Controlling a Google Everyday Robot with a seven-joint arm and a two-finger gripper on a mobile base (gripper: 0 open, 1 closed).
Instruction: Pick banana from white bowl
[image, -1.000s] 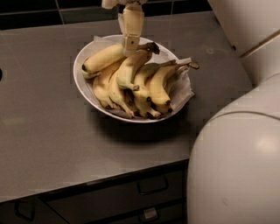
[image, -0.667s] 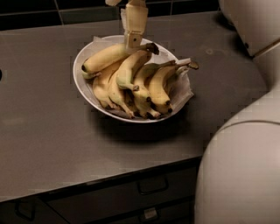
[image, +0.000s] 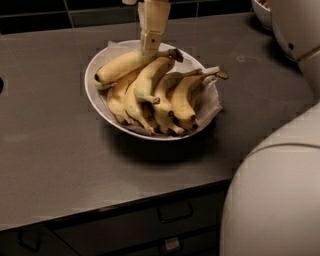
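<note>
The banana (image: 125, 65), long, nearly straight and pale yellow, lies across the back of the white bowl (image: 95, 85), its dark stem end pointing right. It rests on a bunch of shorter curved bananas (image: 165, 97). My gripper (image: 149, 46) hangs at a tilt from the top edge and meets the banana's upper side right of its middle. The bowl is paper-lined and stands on the dark grey counter (image: 50, 150).
A smaller white bowl (image: 261, 14) with reddish contents stands at the counter's back right. My own white body (image: 280, 190) fills the lower right, with another part (image: 300, 30) at the upper right. Drawers (image: 175, 212) sit under the counter's front edge. A dark tiled wall runs behind.
The gripper has risen slightly over the banana. The bananas and the bowl have not visibly moved. My white body has drawn back towards the right.
</note>
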